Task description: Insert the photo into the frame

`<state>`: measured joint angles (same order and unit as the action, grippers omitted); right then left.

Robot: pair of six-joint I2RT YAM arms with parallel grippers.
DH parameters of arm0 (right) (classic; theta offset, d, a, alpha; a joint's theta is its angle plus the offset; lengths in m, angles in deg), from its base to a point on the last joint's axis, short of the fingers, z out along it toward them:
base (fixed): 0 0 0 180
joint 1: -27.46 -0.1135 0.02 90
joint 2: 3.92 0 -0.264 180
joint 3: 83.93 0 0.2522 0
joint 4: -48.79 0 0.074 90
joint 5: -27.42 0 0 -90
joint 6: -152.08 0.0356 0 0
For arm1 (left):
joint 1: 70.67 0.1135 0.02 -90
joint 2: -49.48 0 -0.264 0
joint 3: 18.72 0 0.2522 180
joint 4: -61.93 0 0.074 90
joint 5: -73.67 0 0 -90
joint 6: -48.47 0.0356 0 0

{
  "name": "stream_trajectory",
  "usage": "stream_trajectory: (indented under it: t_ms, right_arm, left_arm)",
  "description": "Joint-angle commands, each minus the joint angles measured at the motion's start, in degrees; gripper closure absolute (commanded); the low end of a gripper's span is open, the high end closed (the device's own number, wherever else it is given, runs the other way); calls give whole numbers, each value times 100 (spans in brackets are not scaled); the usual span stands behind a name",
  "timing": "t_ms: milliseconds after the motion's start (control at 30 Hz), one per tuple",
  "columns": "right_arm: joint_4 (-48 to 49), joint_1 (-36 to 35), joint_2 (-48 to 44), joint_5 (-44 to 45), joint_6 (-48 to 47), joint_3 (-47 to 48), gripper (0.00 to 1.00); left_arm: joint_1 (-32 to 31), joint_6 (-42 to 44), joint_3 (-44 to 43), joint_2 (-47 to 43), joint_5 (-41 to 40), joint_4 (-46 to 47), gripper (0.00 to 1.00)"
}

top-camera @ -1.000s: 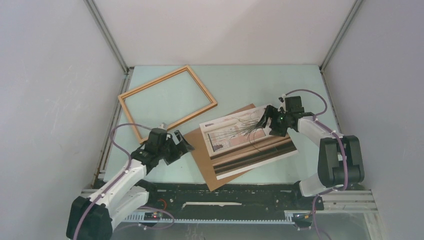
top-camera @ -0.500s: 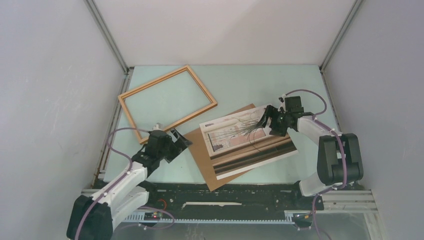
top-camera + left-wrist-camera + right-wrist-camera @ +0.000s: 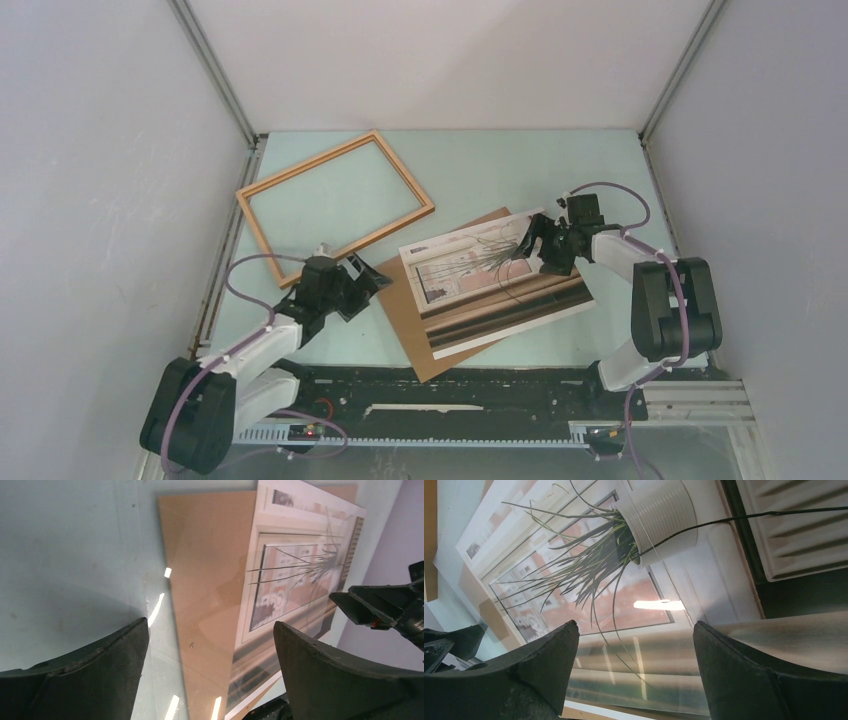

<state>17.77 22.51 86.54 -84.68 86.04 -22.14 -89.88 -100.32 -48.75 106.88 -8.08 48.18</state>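
Top external view: I saw right fingers [image 3: 749, 680] wide over the photo [image 3: 500, 290], left fingers [image 3: 330, 680] wide near the board [image 3: 400, 300].

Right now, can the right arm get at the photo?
Probably yes: the right gripper is open and sits low over the far right part of the photo, which lies face up with nothing else standing in the way.

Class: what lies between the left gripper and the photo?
A bare strip of the brown board separates the open left gripper from the photo, which rests on that board. The left wrist view shows it best.
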Motion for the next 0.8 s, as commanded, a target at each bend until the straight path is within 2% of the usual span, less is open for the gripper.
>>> stream_trajectory:
  t_ms: [0, 233, 567, 767]
  right_arm:
    - [99, -53, 161, 18, 64, 57, 9]
    - [93, -118, 223, -37, 57, 62, 9]
    - [125, -184, 290, -83, 56, 57, 9]
    - [159, -198, 289, -109, 68, 57, 9]
  left_arm:
    - [28, -197, 132, 289, 601, 766, 0]
    - [30, -617, 277, 424, 1155, 1510, 4]
    - [29, -1119, 445, -963, 1022, 1550, 22]
    - [22, -1361, 342, -1145, 1134, 1839, 30]
